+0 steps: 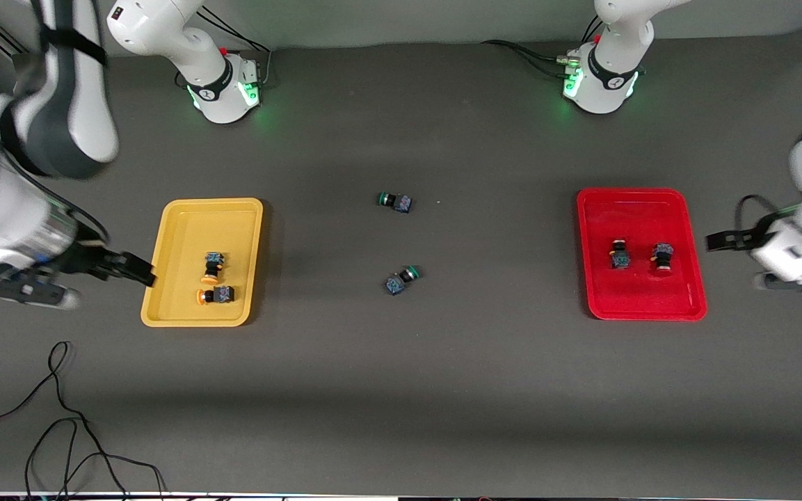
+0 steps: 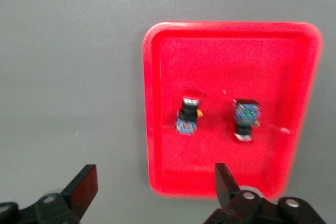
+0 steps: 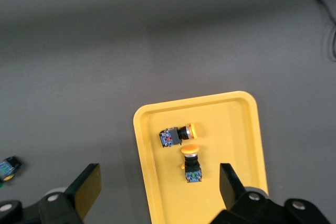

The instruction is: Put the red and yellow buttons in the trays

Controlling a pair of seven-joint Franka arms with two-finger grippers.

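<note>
The yellow tray lies toward the right arm's end of the table and holds two yellow buttons. The red tray lies toward the left arm's end and holds two red buttons. My right gripper is open and empty, up over the yellow tray's outer rim. Its wrist view shows the tray and both buttons. My left gripper is open and empty over the table beside the red tray, whose buttons show in its wrist view.
Two green buttons lie on the dark table between the trays, one farther from the front camera than the other. One also shows in the right wrist view. A black cable lies on the table near the front edge.
</note>
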